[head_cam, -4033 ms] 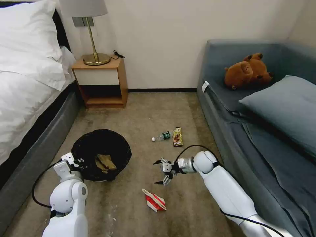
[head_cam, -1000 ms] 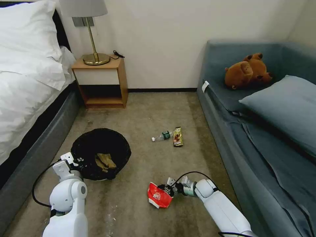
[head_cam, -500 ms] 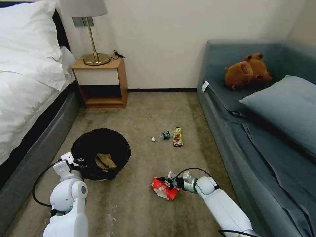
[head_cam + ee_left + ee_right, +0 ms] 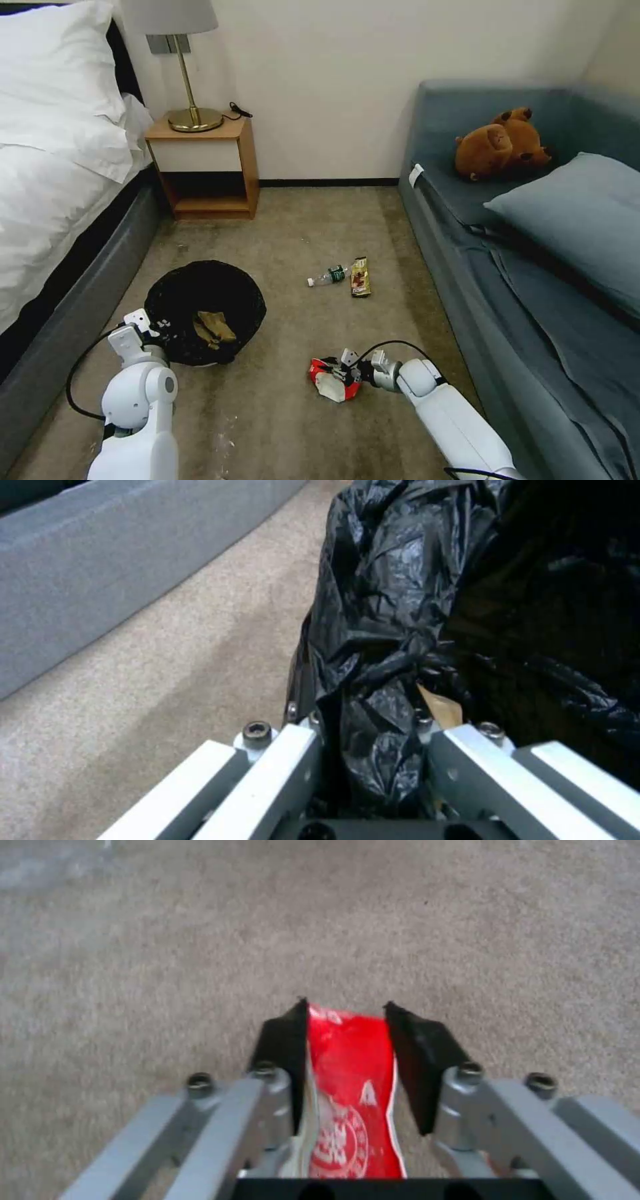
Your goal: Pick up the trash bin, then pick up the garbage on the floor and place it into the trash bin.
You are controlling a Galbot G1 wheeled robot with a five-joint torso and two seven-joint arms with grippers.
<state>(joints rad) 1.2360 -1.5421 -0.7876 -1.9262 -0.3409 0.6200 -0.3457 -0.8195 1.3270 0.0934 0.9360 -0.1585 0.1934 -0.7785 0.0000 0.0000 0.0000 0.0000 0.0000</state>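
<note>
The left pincer [image 4: 150, 327] pinches the bag-lined rim of the bin [image 4: 205, 311], apparently held just above the floor beside the bed [image 4: 60, 220], mouth up, so litter can drop in; a brown bag [image 4: 213, 329] already lies inside. The right pincer [image 4: 347, 1040] is partly open around the red wrapper [image 4: 350, 1100], low over the carpet. The bottle [image 4: 328, 276] and gold wrapper [image 4: 361, 277] lie on the floor near the sofa [image 4: 533, 267].
</note>
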